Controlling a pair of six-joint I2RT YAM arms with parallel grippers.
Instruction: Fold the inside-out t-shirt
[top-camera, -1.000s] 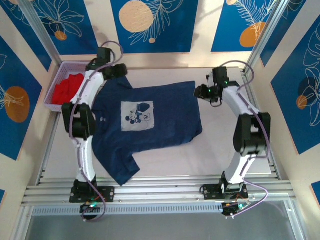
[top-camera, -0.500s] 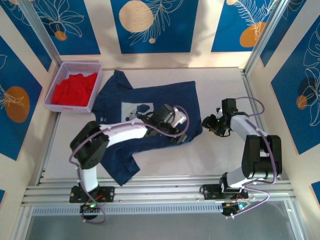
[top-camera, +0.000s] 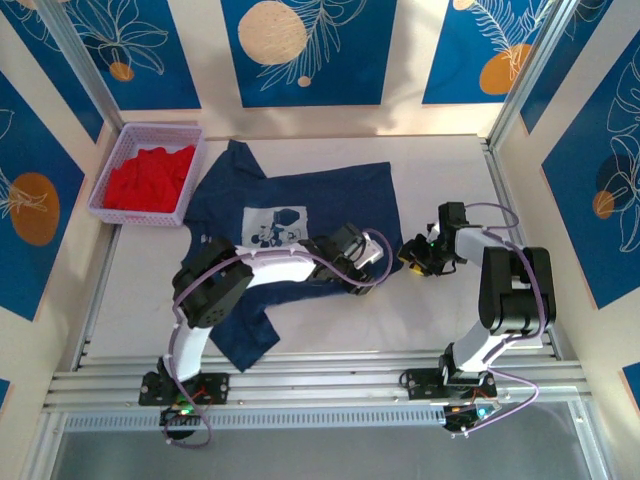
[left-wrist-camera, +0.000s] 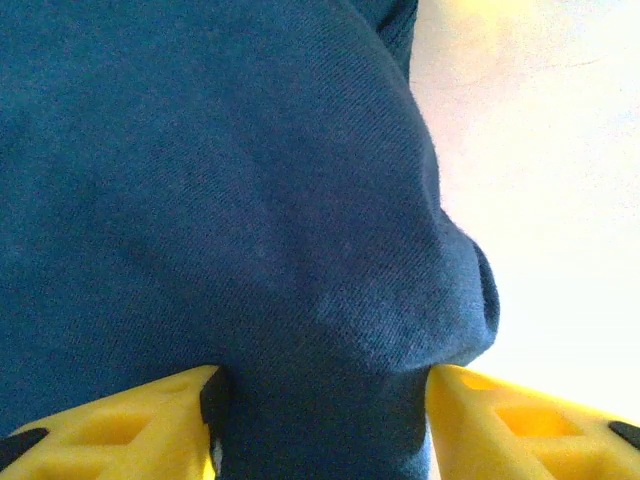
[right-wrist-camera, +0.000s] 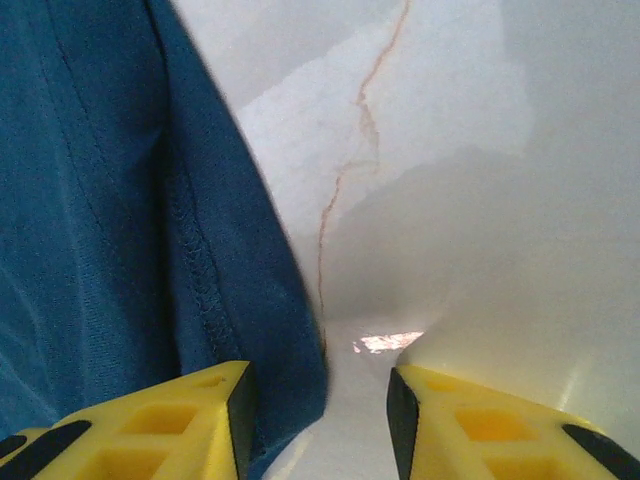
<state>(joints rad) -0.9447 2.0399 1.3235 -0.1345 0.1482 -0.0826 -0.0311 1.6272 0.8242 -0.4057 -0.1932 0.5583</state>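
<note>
At the near right corner of the inside-out t-shirt (top-camera: 330, 200), a bunched fold is straddled by the left claw (left-wrist-camera: 320, 400), firm grip not discernible, hem beside it met by the right claw (right-wrist-camera: 320, 400), jaws apart, shirt spread mid-desk (top-camera: 440, 180), red garment (top-camera: 150, 180) held in the far-left basket (top-camera: 110, 170).

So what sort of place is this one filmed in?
Probably a lab robot cell, not a home: aluminium frame rails, blue printed wall panels, left arm and right arm bolted at the table edge.
</note>
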